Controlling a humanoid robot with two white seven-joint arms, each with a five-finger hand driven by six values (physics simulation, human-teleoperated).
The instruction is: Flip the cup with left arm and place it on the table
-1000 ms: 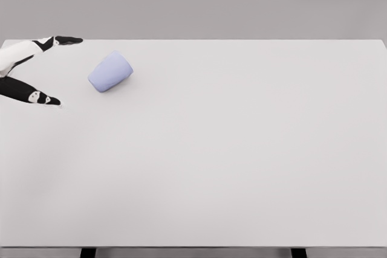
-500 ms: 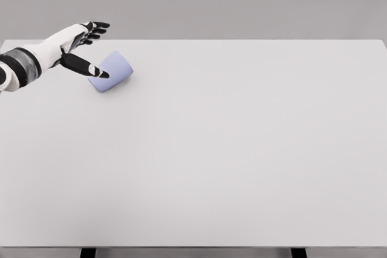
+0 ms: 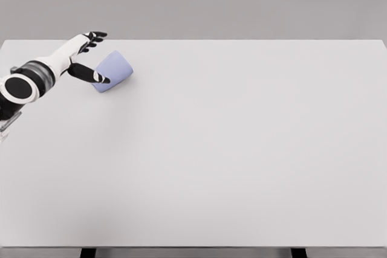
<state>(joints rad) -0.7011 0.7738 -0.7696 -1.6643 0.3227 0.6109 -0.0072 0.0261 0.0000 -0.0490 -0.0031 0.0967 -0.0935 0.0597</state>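
One arm only in view, entering from the left edge. Nearest: bare white table (image 3: 230,167), nothing on it across the near and middle stretch. Farther back, at far left: left hand (image 3: 84,58), fingers spread apart, thumb (image 3: 94,77) lying across the near-left end of the cup (image 3: 112,71), other fingers reaching past its far side; not yet clamped. Cup on its side on the table, pale blue, long axis running from near-left to far-right, just right of the palm. Likely next: close around the body, lift, turn upright. Right arm out of sight.
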